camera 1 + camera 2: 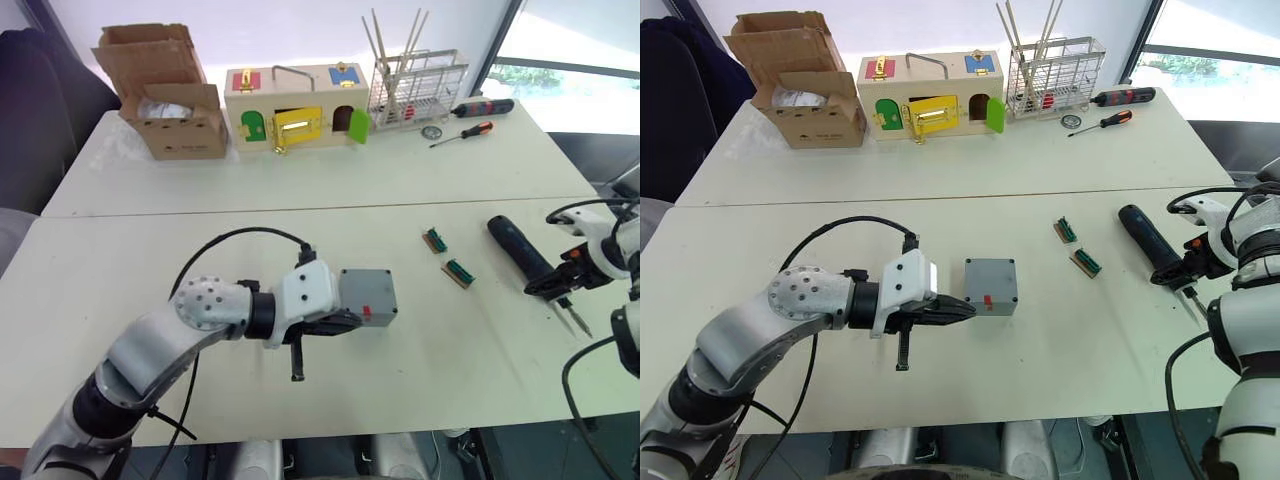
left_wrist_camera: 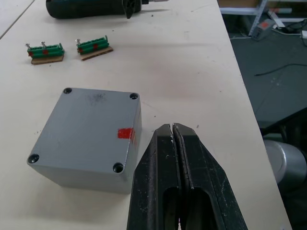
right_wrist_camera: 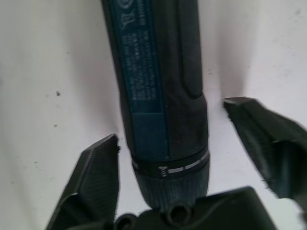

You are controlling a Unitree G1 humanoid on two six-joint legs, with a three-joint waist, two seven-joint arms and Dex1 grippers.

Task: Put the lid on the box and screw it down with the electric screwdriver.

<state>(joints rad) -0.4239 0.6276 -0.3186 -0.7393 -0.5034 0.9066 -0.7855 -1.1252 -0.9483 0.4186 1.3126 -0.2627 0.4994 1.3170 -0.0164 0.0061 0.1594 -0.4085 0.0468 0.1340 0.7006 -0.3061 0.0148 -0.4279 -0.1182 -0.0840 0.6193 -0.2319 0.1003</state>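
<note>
the electric screwdriver (image 3: 160, 91) lies on the table (image 3: 43, 72), between the spread fingers (image 3: 93, 179) of the right gripper (image 3: 187, 158).

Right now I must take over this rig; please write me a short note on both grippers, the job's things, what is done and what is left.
Left gripper: shut, empty, just beside the box.
Right gripper: open, its fingers on either side of the screwdriver, not closed on it.
Lid sits on the box, red mark up, mid-table. Screwdriver lies flat on the table to the right.
Done: lid placed.
Left: grasp the screwdriver and drive the corner screws. I cannot tell whether any are tightened.
</note>
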